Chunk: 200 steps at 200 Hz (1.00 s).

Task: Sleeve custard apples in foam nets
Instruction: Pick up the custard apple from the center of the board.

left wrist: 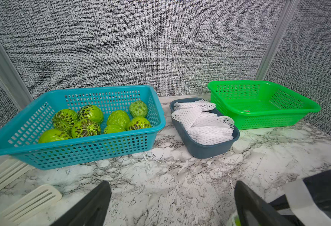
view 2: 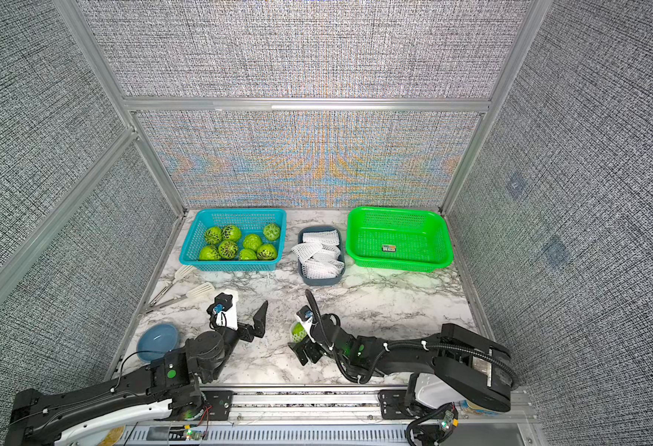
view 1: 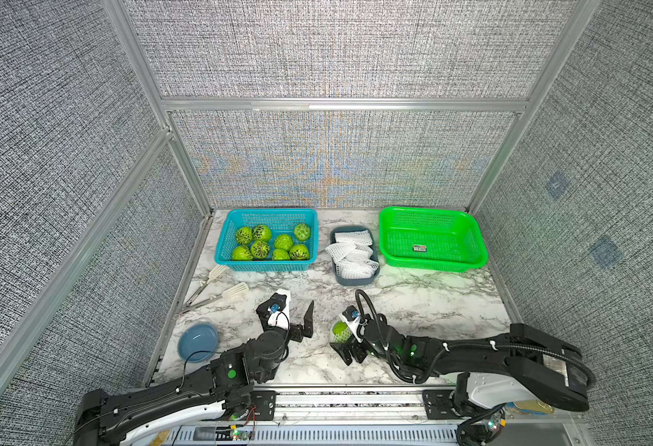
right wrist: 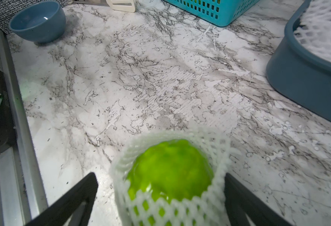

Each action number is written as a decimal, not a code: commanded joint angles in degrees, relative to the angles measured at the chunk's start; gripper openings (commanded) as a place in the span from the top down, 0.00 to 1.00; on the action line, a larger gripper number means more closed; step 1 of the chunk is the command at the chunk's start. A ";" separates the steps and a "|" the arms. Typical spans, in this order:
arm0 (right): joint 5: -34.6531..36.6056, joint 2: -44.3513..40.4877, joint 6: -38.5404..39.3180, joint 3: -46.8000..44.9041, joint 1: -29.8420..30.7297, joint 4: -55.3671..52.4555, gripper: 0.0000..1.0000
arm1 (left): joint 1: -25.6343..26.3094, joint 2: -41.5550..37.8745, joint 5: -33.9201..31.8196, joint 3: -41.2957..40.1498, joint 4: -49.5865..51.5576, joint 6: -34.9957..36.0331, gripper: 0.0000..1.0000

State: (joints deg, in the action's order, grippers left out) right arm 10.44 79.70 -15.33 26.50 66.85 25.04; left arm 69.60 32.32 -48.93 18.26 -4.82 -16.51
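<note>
Several bare custard apples (view 1: 267, 243) (left wrist: 94, 121) lie in the blue basket (view 1: 271, 211) at the back left. Loose foam nets (view 1: 352, 251) (left wrist: 202, 123) fill a grey tray (left wrist: 203, 150) beside it. One custard apple (view 1: 339, 330) (right wrist: 170, 168) stands on the marble near the front, wrapped in a foam net (right wrist: 180, 209). My right gripper (view 1: 341, 340) (right wrist: 158, 176) is open around it: one finger touches the net, the other stands apart. My left gripper (view 1: 286, 307) (left wrist: 172, 184) is open over bare marble, holding nothing.
An empty green basket (view 1: 425, 220) sits at the back right. White slotted tongs (view 1: 220, 289) lie left of my left gripper. A blue bowl (view 1: 198, 341) (right wrist: 38, 21) stands at the front left. Fabric walls close in three sides.
</note>
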 commanded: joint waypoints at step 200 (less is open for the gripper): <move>-1.39 4.77 0.85 4.62 -0.93 -9.00 0.07 | -1.01 1.39 1.29 0.46 -3.28 1.82 0.01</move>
State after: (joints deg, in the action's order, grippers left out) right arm 9.98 84.16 -15.07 30.24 65.93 17.78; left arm 68.71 33.63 -47.83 18.50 -7.64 -14.39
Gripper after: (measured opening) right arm 0.940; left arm 0.992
